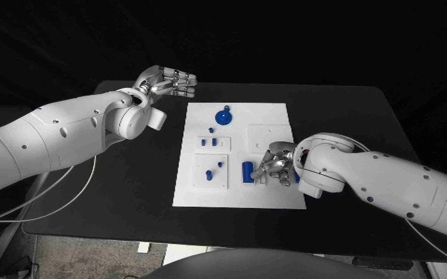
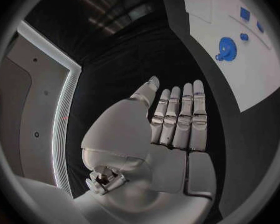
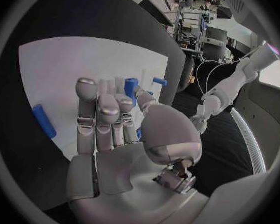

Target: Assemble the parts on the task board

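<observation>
My right hand [image 1: 276, 166]: fingers curled over task board [image 1: 270, 114] near edge, grip unclear | blue block [image 1: 248, 171] just beside | round blue part [image 1: 223, 117] far end | my left hand [image 1: 168, 84]: off-board, straight fingers together, empty

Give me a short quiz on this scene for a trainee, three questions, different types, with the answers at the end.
1. True or false: the left hand is resting on the task board.
2. Which hand is over the near part of the board, beside the blue block? A) left B) right
3. Fill in: the round blue part lies at the board's ___ end, seen from the robot.

Key
1. False: it is raised beyond the board's far left corner, holding nothing.
2. B
3. far
</observation>
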